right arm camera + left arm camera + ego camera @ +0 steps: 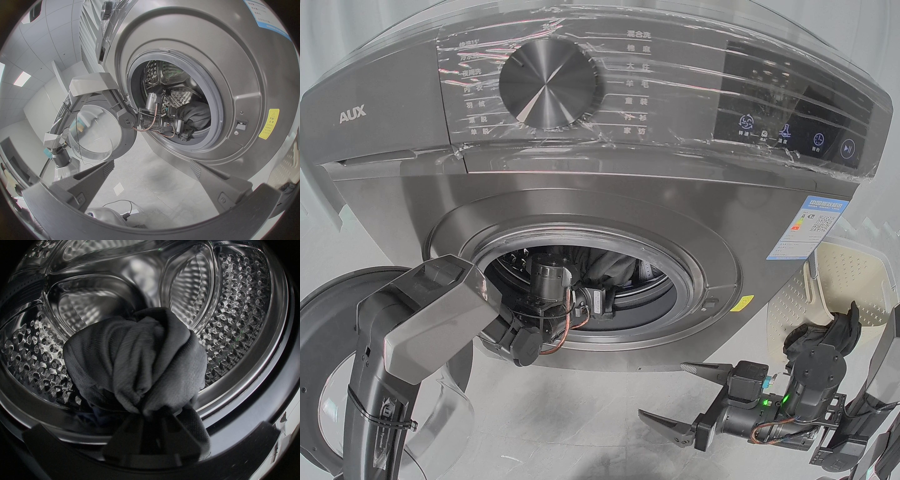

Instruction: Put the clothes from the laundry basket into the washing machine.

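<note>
left gripper clenched on dark garment inside washing machine drum, right gripper spread wide, empty

Blue label on washing machine

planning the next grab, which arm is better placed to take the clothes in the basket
Right. The right pincer hangs open and empty near the laundry basket, which holds dark clothes. The left pincer is inside the drum, shut on a dark garment.
</note>
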{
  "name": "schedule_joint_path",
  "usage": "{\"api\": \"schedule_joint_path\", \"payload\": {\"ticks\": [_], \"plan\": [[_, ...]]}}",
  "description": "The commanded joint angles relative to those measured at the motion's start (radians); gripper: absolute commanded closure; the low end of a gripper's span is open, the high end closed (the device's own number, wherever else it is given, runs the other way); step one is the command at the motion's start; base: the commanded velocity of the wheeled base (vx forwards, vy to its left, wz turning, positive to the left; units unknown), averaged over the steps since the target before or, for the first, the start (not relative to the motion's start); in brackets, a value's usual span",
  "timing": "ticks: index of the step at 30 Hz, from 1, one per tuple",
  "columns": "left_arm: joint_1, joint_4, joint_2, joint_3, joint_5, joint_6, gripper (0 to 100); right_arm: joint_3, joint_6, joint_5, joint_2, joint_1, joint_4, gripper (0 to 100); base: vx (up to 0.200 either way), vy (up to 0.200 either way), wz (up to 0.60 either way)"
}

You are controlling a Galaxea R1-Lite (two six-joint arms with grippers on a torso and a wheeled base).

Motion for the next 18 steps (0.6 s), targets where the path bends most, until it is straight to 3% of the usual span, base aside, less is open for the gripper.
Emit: {"api": "schedule_joint_path", "payload": {"ticks": [1,7,9,12,18], "plan": [[-0.005,-0.006,0.016,-0.036,-0.002,-0.008,100,-0.003,0.000,0.000,0.000,0.001,0.000,0,0.000,0.000,0.00],[-0.009,-0.026,0.064,-0.142,0.014,-0.047,100,-0.003,0.000,0.000,0.000,0.001,0.000,0,0.000,0.000,0.00],[-0.009,-0.032,0.076,-0.165,0.019,-0.047,100,-0.003,0.000,0.000,0.000,0.001,0.000,0,0.000,0.000,0.00],[0.001,-0.077,0.136,-0.285,0.073,-0.047,100,-0.003,0.000,0.000,0.000,0.001,0.000,0,0.000,0.000,0.00],[0.032,-0.088,0.190,-0.438,0.125,-0.047,100,-0.004,0.000,0.000,0.000,0.001,0.000,0,0.000,0.000,0.00]]}}
